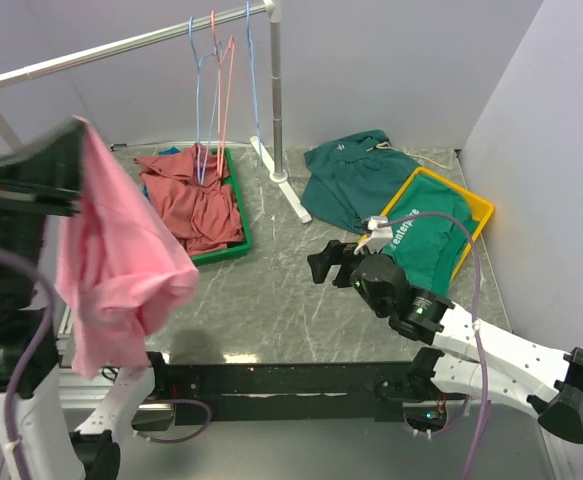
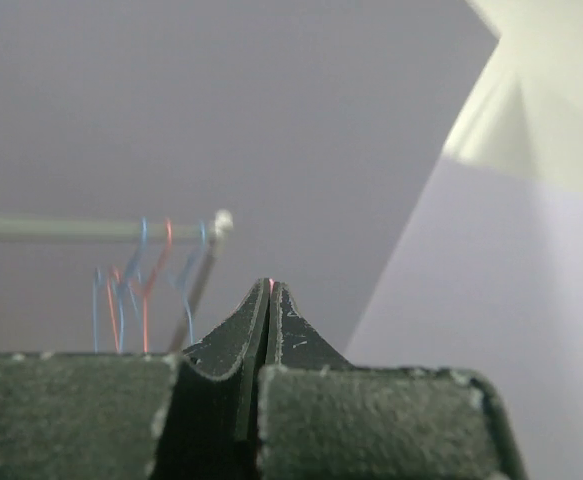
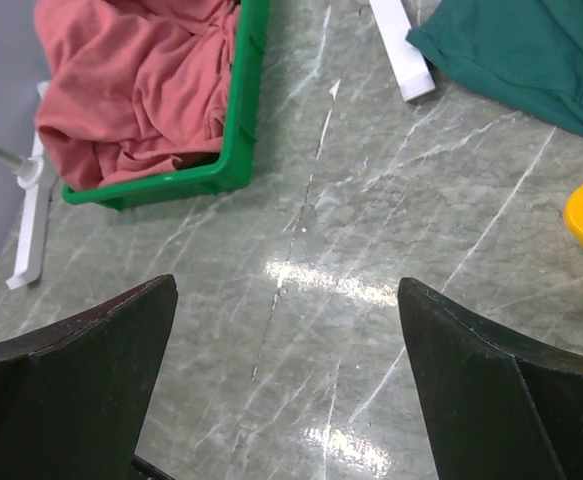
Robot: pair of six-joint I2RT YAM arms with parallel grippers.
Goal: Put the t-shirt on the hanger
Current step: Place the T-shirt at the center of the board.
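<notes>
The left gripper (image 2: 270, 290) hangs high up, clamped tight on the t-shirt (image 1: 121, 250). The right gripper (image 3: 286, 380) reaches low, jaws spread wide.

You're on a glossy grey-green marble-look worktop (image 1: 271, 300), with glare patches on it. The bright pink soft cloth t-shirt (image 1: 121, 260) is matt, limp and creased. The green plastic tray (image 3: 239, 150) is smooth and shiny; the brick-red cloth shirt (image 3: 131, 90) in it is matt. On the left claw (image 2: 274, 285) the pads are black, matt and grainy. The thin light-blue wire hanger (image 1: 199, 120) hangs on a satin metal rail (image 1: 121, 45).
</notes>
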